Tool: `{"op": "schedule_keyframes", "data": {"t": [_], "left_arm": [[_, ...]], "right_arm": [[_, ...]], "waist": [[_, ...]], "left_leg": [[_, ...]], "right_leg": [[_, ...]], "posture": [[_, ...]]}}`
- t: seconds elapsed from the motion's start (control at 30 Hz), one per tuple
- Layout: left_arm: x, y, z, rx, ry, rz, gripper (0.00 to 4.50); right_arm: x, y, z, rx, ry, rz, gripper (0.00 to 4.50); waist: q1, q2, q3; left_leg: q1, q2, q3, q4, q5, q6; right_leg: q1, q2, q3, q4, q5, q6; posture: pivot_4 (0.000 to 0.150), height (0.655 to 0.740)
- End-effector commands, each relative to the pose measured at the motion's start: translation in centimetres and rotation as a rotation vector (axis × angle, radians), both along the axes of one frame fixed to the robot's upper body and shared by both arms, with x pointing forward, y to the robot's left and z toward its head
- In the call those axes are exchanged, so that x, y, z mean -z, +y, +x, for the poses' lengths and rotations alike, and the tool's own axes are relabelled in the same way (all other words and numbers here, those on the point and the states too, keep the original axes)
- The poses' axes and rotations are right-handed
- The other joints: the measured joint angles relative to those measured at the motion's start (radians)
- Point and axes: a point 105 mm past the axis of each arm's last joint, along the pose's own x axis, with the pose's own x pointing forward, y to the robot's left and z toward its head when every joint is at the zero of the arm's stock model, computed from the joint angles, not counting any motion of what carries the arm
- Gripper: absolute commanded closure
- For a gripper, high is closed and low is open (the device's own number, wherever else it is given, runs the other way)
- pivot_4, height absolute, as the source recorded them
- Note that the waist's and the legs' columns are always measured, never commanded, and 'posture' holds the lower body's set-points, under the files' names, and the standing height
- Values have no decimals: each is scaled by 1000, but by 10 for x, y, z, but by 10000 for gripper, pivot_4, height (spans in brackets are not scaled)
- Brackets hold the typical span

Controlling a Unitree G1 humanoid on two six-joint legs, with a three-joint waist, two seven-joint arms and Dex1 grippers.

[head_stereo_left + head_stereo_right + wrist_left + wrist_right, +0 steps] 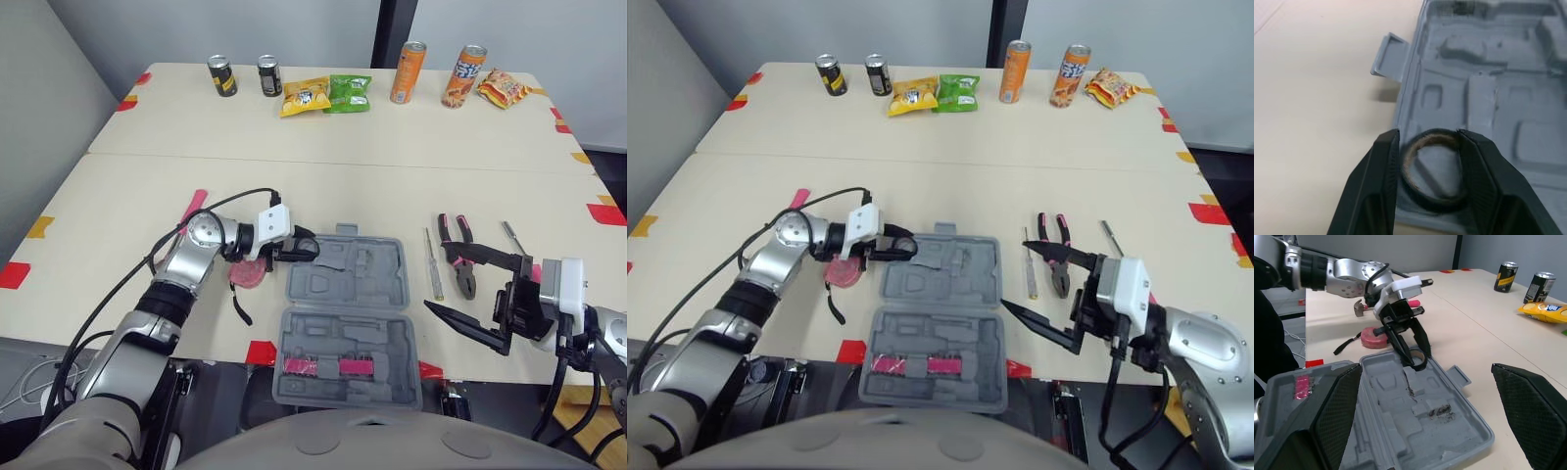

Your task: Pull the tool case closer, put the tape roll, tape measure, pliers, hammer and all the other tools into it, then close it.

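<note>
Left pincer [312, 245] grips tape roll [1432, 200] over case [372, 284] left rim; we risk dropping it outside. Right pincer [436, 279] open.

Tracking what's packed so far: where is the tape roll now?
The tape roll is clamped in the left tool, left of centre in the eye views, at the left edge of the open case, beside the pink tape measure.

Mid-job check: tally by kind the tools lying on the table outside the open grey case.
Red round tape measure: 1
Pink-handled hammer: 1
Pink-and-black pliers: 1
Slim metal screwdrivers: 2
Total: 5
Black tape roll, held in left gripper: not counted.
</note>
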Motion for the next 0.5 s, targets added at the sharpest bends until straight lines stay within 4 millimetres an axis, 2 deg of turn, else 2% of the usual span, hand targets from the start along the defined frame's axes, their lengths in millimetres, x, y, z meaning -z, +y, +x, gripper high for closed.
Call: {"op": "schedule_keyframes", "data": {"t": [0.03,0.2,0.3,0.4,0.5], "left_arm": [[-35,3,3,-124,26,-192,25552],[-56,20,7,-333,71,-336,25552],[-74,39,4,-475,-6,-525,25552],[-74,57,-3,-565,-35,-567,25552],[-65,78,-27,-587,16,-603,25552]], "right_arm": [[-6,0,6,34,-36,50,0],[-11,-1,21,138,-74,104,0],[-10,1,32,190,-68,142,0],[-5,-2,41,248,-61,156,0],[5,-20,42,319,-39,185,0]], "waist": [[-2,0,1],[-7,0,2],[-12,0,2],[-21,0,2],[-20,0,3]], "left_leg": [[0,0,0,0,0,0],[-1,0,0,0,0,0],[-1,0,0,0,0,0],[-2,0,0,-1,0,0],[-2,0,0,-1,0,0]], "right_leg": [[0,0,0,0,0,0],[-1,0,-1,0,0,0],[0,0,-1,-2,0,0],[0,0,-1,-4,0,0],[0,0,-1,-5,0,0]], "posture": [[1500,7400],[1500,7400],[1500,7400],[1500,7400],[1500,7400]]}}
